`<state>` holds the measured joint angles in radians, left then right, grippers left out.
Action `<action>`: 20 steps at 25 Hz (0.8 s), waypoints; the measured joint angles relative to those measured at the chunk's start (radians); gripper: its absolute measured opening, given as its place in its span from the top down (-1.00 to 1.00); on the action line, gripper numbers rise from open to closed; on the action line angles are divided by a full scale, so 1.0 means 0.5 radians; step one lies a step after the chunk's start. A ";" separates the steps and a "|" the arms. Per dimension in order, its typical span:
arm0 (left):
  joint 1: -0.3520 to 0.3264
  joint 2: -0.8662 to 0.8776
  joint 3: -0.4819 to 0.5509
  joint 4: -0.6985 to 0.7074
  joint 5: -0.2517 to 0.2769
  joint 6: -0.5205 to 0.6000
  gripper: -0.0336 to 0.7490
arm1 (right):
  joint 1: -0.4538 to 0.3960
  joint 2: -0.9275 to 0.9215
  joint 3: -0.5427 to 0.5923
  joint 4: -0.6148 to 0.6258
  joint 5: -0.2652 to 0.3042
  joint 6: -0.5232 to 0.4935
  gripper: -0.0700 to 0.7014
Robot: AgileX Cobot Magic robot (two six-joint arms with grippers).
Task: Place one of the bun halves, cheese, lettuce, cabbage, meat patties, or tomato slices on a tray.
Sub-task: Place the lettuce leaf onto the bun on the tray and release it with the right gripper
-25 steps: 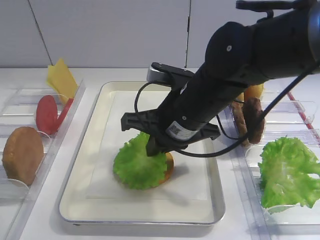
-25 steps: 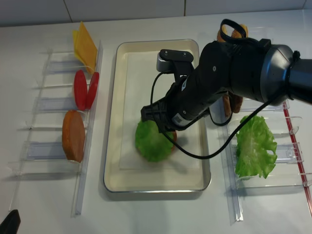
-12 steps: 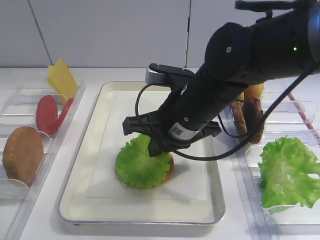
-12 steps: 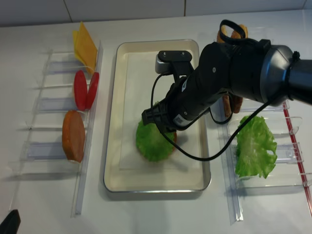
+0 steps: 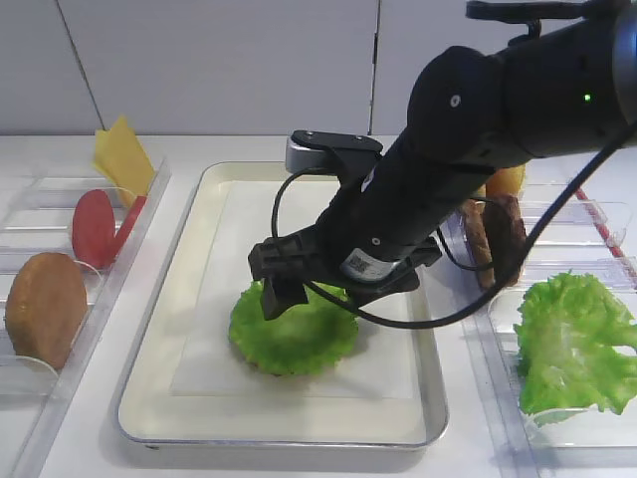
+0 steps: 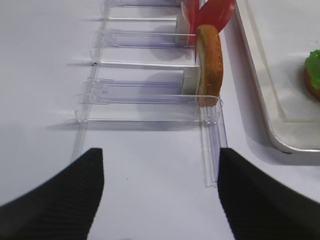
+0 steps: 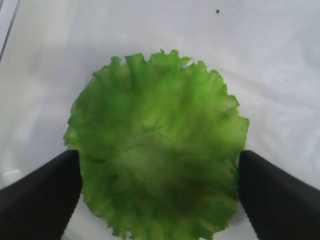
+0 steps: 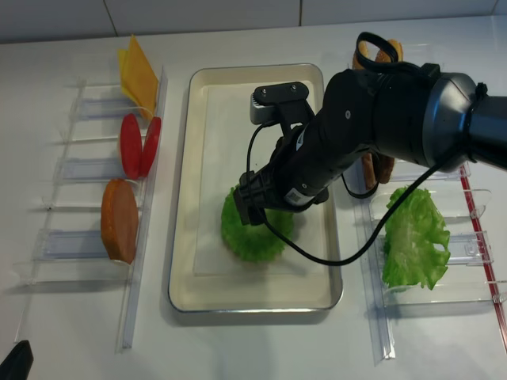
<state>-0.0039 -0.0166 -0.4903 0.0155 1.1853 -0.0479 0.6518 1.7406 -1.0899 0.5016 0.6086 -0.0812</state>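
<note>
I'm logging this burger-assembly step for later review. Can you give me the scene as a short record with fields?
lettuce: round ruffled leaf lying flat on the tray, atop a bun half whose edge shows in the left wrist view
tray: cream, metal-rimmed, mid-table
right gripper: open, above the lettuce, fingers spread either side of it
left gripper: open, empty, over bare table
left racks: cheese, tomato slices, bun half
right rack: larger green leaf

one tray (image 8: 198, 95), two tomato slices (image 8: 131, 146), one round lettuce (image 8: 253, 237), one larger leaf (image 8: 414, 237)
</note>
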 joint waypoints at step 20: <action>0.000 0.000 0.000 -0.004 0.000 0.000 -0.29 | 0.000 0.000 -0.646 -0.758 0.824 -0.226 -0.93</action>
<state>-0.0039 -0.0166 -0.4903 0.0137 1.1853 -0.0479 0.6518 1.7406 -1.4131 0.1227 1.0207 -0.1941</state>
